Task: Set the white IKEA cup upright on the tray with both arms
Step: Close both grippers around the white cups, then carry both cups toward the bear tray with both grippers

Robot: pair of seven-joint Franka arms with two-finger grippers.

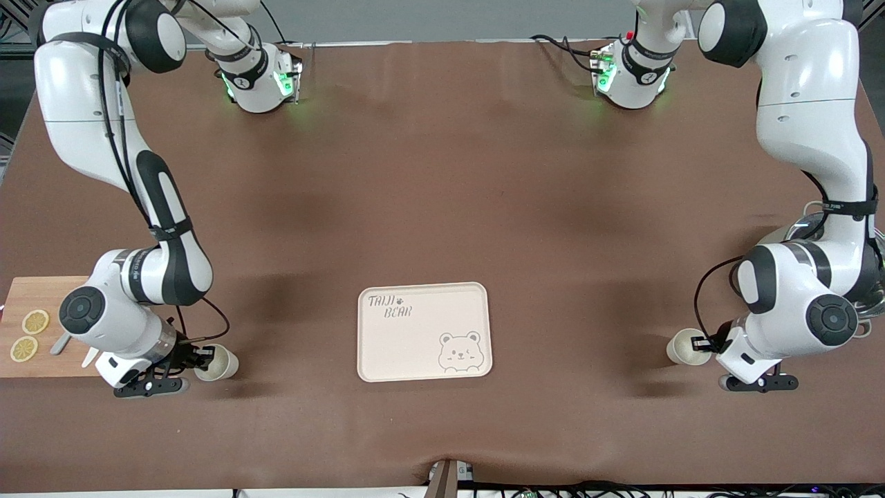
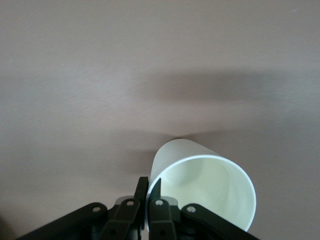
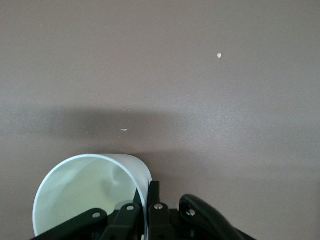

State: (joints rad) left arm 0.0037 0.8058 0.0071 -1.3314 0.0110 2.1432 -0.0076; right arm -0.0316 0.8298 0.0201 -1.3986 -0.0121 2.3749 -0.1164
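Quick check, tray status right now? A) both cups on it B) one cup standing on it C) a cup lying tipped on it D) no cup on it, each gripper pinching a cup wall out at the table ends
D: the tray is bare; the left gripper is shut on the rim of one white cup, and the right gripper on the other white cup.

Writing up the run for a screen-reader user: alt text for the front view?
Both arms grip a white cup by its rim on the brown table: the right gripper holds one cup beside a wooden cutting board with lemon slices, the left gripper holds another cup at its end. The cream bear tray lies between them, nothing on it.
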